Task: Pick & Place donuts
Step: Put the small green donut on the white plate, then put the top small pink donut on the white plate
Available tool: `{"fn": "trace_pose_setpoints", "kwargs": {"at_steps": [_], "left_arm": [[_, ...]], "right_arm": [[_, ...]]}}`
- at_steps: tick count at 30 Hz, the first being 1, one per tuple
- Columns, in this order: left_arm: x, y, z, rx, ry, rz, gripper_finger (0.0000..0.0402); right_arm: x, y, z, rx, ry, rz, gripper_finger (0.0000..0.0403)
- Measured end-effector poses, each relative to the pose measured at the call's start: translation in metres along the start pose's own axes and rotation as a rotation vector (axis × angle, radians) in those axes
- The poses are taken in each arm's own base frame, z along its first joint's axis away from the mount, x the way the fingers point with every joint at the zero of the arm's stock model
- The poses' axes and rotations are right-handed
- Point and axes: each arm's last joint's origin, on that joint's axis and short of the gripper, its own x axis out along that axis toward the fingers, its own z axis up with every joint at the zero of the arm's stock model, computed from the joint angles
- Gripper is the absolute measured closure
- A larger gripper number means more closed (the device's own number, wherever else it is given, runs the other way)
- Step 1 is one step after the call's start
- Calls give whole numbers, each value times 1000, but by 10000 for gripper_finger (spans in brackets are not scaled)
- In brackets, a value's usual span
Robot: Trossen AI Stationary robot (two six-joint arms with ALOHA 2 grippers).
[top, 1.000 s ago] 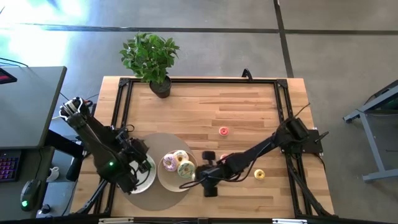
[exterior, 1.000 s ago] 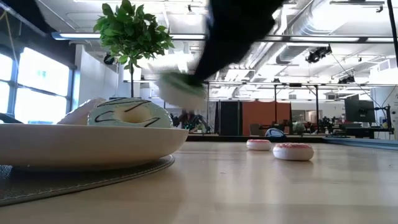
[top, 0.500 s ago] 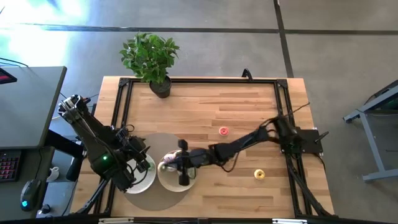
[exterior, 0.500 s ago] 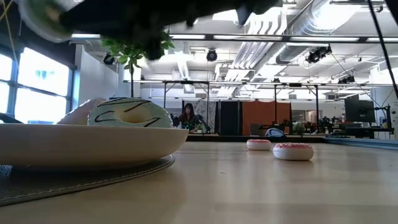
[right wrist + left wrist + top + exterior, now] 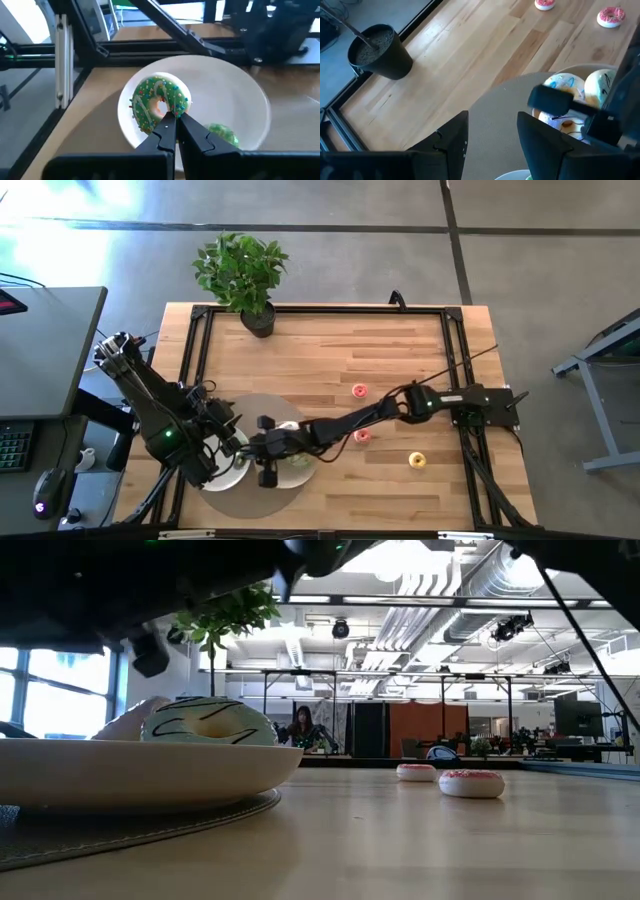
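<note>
Green-frosted donut (image 5: 160,102) with sprinkles was pinched by its rim between the closed fingertips of the right gripper (image 5: 176,117), held above a white plate (image 5: 250,100) that also carried a small green donut (image 5: 220,134). From above, the right gripper (image 5: 265,463) sat at the end of the right arm, which stretched across the table (image 5: 400,350) to the left-hand plate (image 5: 238,472) on a round grey mat (image 5: 250,405). The left gripper (image 5: 490,140) waited beside that plate, its 2 fingers spread apart with nothing between them. A second plate (image 5: 150,775) on the same mat held a cream-white donut (image 5: 208,721) with dark stripes and a pink donut (image 5: 125,720). 2 small red donuts (image 5: 359,390) (image 5: 364,435) and 1 yellow donut (image 5: 417,460) lay on the bare wood, well apart from the plates. A potted plant (image 5: 242,275) stood at the far edge.
</note>
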Motion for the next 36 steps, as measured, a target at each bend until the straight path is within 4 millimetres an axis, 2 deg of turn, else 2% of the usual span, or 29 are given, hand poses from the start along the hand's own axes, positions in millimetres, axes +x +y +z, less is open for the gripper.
{"fn": "trace_pose_setpoints", "kwargs": {"at_steps": [5, 13, 17, 22, 27, 29, 31, 36], "left_arm": [[0, 0, 0, -6, 3, 0, 236], [0, 0, -1, -6, 30, -2, 236], [0, 0, -1, -6, 32, -2, 236], [0, 0, -1, -6, 40, -2, 236], [0, 0, -1, -6, 41, -2, 236], [0, 0, -1, -8, 41, -2, 236], [0, 0, -1, -16, 41, -2, 236], [0, -1, -1, -47, 39, -7, 236]], "right_arm": [[14, -4, -6, -4, 0, 16, 396], [15, -6, -15, -42, 25, 38, 371], [15, -7, -14, -46, 13, -6, 339], [16, -12, -13, -11, 20, 30, 287], [14, -15, -7, -82, 20, 38, 249], [8, -14, 3, -117, 37, 38, 242], [-6, -12, 19, -154, 83, 25, 240], [-65, -12, 66, -250, 277, -106, 252]]}}
